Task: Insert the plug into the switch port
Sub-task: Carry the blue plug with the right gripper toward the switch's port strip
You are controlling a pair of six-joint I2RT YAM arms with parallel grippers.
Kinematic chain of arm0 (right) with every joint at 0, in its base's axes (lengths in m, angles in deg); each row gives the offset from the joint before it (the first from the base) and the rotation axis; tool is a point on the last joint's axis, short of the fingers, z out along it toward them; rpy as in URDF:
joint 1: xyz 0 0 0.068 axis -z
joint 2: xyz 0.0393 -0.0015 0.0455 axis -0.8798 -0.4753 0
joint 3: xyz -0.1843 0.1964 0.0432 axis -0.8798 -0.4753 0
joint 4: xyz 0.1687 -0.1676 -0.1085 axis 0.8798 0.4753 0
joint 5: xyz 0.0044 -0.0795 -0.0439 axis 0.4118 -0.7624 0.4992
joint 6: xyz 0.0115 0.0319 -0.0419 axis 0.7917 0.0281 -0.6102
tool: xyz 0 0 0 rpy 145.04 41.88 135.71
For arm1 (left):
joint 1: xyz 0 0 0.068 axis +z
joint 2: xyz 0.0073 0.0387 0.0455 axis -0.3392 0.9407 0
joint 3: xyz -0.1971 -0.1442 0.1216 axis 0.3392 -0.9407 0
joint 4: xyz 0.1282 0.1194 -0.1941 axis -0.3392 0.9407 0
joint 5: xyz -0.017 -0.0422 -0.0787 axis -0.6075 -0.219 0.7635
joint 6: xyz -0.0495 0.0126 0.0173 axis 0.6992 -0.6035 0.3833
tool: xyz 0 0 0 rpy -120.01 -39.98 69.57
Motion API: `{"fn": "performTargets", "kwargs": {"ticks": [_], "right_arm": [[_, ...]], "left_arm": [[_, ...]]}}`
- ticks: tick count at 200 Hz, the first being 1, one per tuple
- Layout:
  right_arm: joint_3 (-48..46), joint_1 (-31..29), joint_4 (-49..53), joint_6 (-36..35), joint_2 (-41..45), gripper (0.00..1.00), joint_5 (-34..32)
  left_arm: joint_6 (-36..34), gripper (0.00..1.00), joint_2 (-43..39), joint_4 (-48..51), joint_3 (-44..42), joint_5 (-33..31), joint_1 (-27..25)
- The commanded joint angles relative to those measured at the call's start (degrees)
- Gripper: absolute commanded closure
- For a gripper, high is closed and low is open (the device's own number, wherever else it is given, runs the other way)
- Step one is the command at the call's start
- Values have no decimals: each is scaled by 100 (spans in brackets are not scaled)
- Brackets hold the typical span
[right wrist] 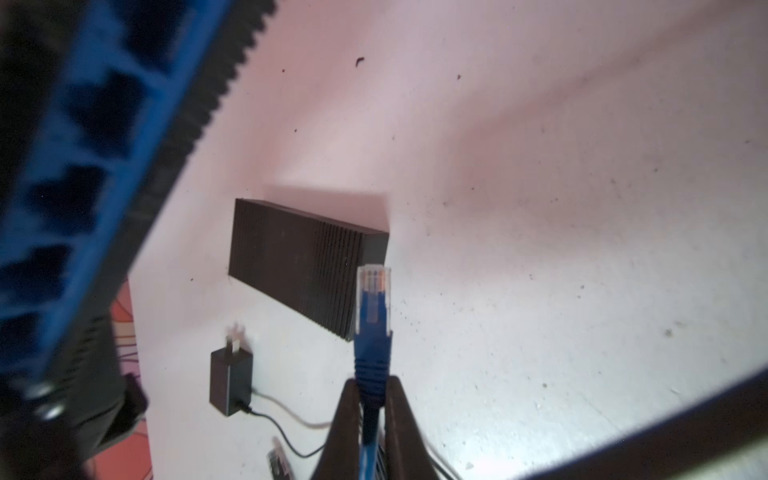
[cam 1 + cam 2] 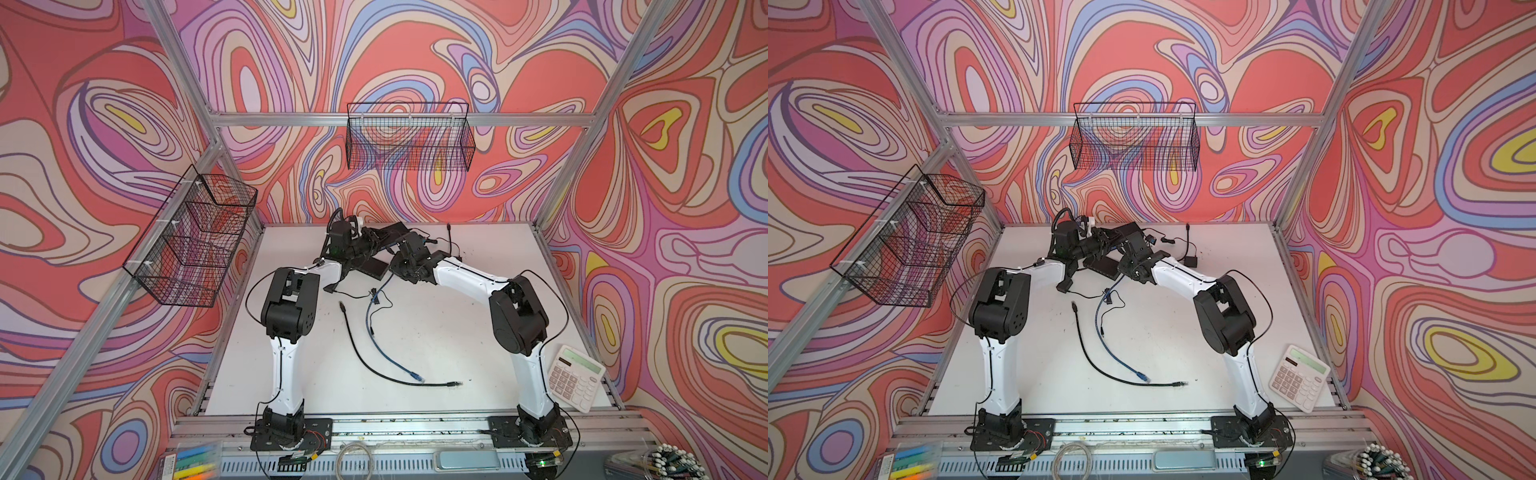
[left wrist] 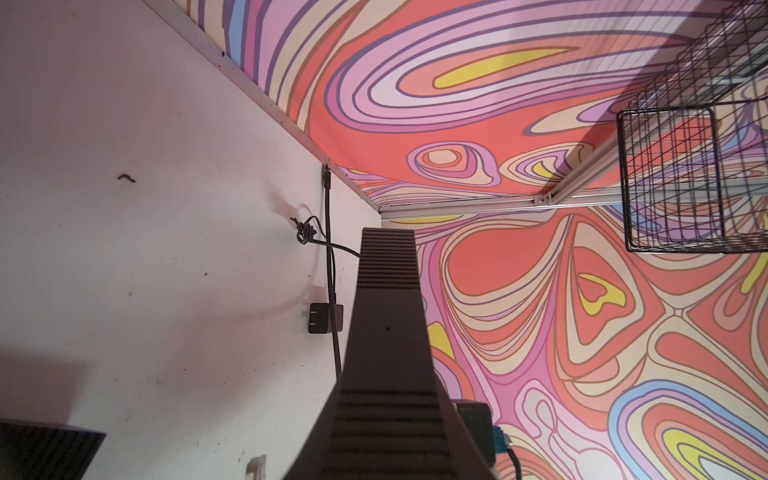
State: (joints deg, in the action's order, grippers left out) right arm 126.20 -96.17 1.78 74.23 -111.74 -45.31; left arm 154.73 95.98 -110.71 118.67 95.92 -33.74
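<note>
Left gripper (image 2: 374,245) is seen clamped on the black ribbed switch (image 3: 386,291), which is held above the table's (image 2: 457,332) far middle. Right gripper (image 1: 374,386) is closed on the blue Ethernet cable (image 1: 369,424) just behind its plug (image 1: 374,291), which is seen near the switch's blue ports (image 1: 83,124) but outside them.

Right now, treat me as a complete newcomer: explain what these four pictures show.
Two white-and-black robot arms stand bolted at the front of a table. Both top views look down from overhead; each other picture comes from a camera on an arm's wrist. The right gripper is shut on a blue cable, its clear plug sticking out. The left gripper is shut and seems to hold up the switch, with blue ports. On the table lie a black box, a power adapter, a black cable and a calculator.
</note>
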Motion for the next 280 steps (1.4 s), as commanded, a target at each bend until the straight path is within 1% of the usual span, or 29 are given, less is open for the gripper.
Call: {"fn": "performTargets", "kwargs": {"ticks": [1,13,35,65,93,103,134,150,177,195,210,223,249,266,280], "right_arm": [[-266,178,123,-705,234,100,594],[-296,259,270,-1128,273,100,932],[-340,372,628,-1823,333,100,1321],[-515,391,1018,-2597,653,100,1421],[-517,585,1524,-3341,993,100,1565],[-553,684,1608,-3541,1137,100,1517],[-714,1073,1368,-3797,1510,100,1649],[-661,1101,1235,-3910,1506,100,1557],[-611,1100,908,-4081,1408,100,1777],[-361,1095,1057,-4450,1251,100,1846],[-40,1096,1469,-4903,1096,100,1914],[-18,1091,1608,-5119,1110,100,2064],[-554,1097,1475,-5286,1568,100,2406],[-1075,1091,1300,-5188,1928,100,2543],[-1532,1090,1122,-5047,2432,100,2577]], "left_arm": [[-121,95,-307,54,-29,188,-24],[-157,95,-333,108,-29,197,-21],[-184,95,-386,153,-87,157,-24],[-187,95,-428,173,-129,90,-30],[-354,95,-489,443,-87,134,-57],[-458,95,-525,588,-94,138,-66],[-564,95,-631,723,-236,82,-75],[-555,95,-648,697,-296,53,-94],[-569,95,-632,701,-325,30,-160],[-596,95,-624,716,-351,42,-180],[-626,95,-624,758,-369,63,-180],[-646,95,-624,824,-381,88,-186],[-852,95,-672,1130,-396,144,-217],[-1080,95,-765,1409,-430,136,-249],[-1278,95,-862,1625,-489,91,-275]]}}
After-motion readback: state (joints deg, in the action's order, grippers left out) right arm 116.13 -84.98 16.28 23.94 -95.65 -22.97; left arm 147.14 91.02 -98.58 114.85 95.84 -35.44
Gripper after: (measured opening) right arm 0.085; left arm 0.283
